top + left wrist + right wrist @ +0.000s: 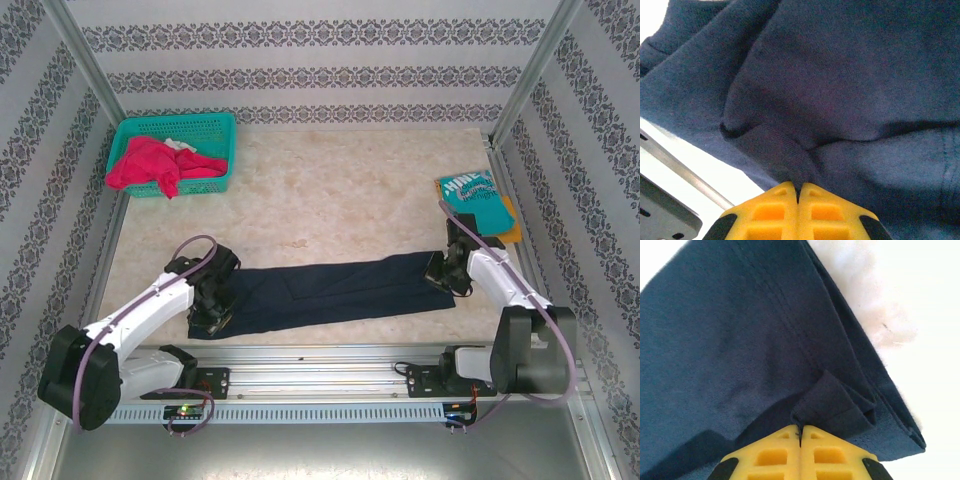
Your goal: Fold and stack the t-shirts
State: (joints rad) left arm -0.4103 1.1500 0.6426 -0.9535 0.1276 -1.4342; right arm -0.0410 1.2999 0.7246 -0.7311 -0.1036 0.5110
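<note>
Our left gripper (798,189) is closed tight on a fold of the navy t-shirt (330,288), and our right gripper (800,430) pinches its other end. We see it stretched across the near part of the desk (330,190).

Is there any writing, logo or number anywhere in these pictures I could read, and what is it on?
teal t-shirt, at the table's right edge: white lettering in a few rows, too small and blurred to read.
navy t-shirt: plain cloth, no print or label showing, including in both close wrist views.
basket and patterned walls: no words or numbers.
</note>
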